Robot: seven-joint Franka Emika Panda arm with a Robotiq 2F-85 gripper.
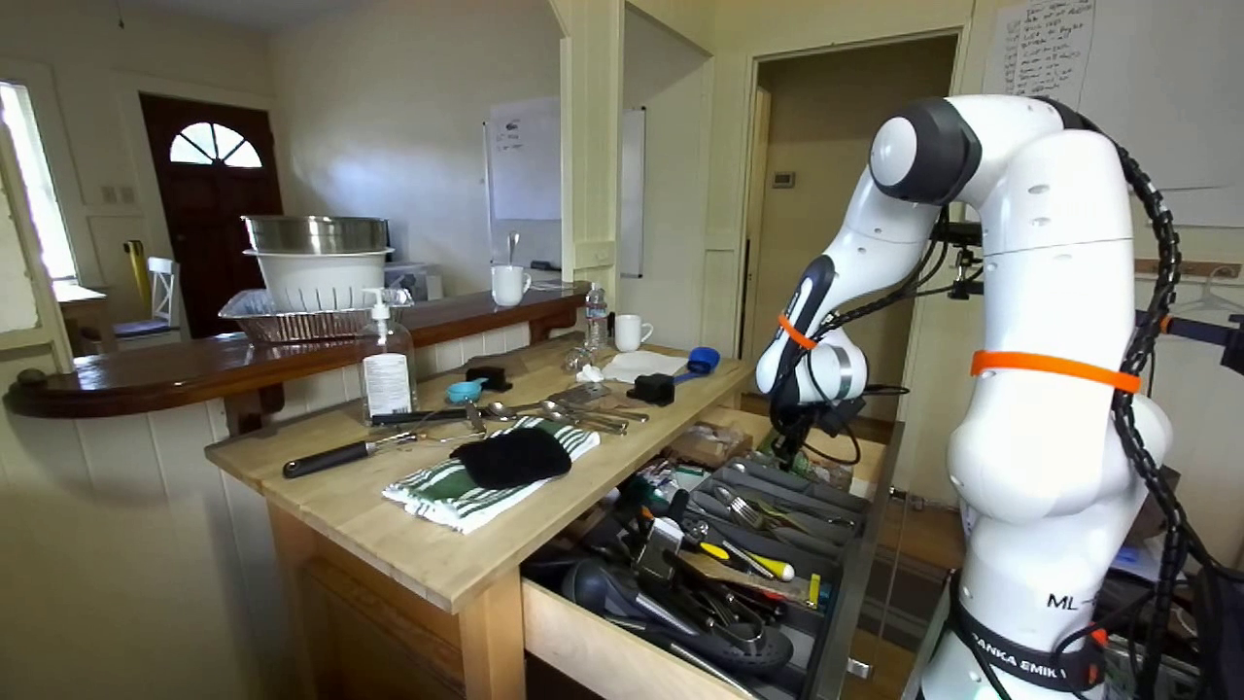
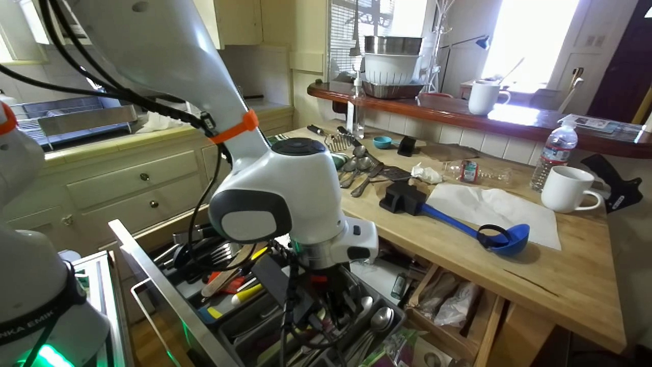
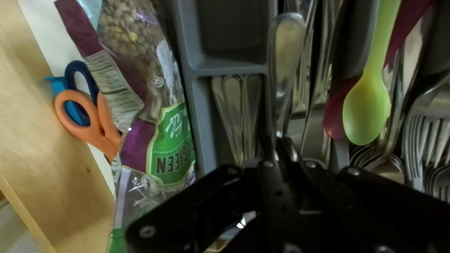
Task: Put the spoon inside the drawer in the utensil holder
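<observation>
One metal spoon (image 3: 286, 45) is showing in the wrist view, upper middle of frame, claw (image 3: 280, 149) pinching its handle with jaws close together. Handle end is pointing up-frame; claw is mostly hiding the rest. Spoon is overlapping, in view, a divider of the gray utensil holder (image 3: 232, 70); can't tell if it's touching. Metal handles (image 3: 232, 102) are lying in the compartment just left of it. Lime spoon (image 3: 367, 102) is lying upper right, forks (image 3: 429, 107) at right edge. Orange scissors (image 3: 100, 136) are lying left, beside a printed bag (image 3: 172, 142). Drawer (image 1: 627, 637) is standing open, lower middle of an exterior view; counter (image 1: 496, 544) is carrying a striped towel (image 1: 437, 491).
</observation>
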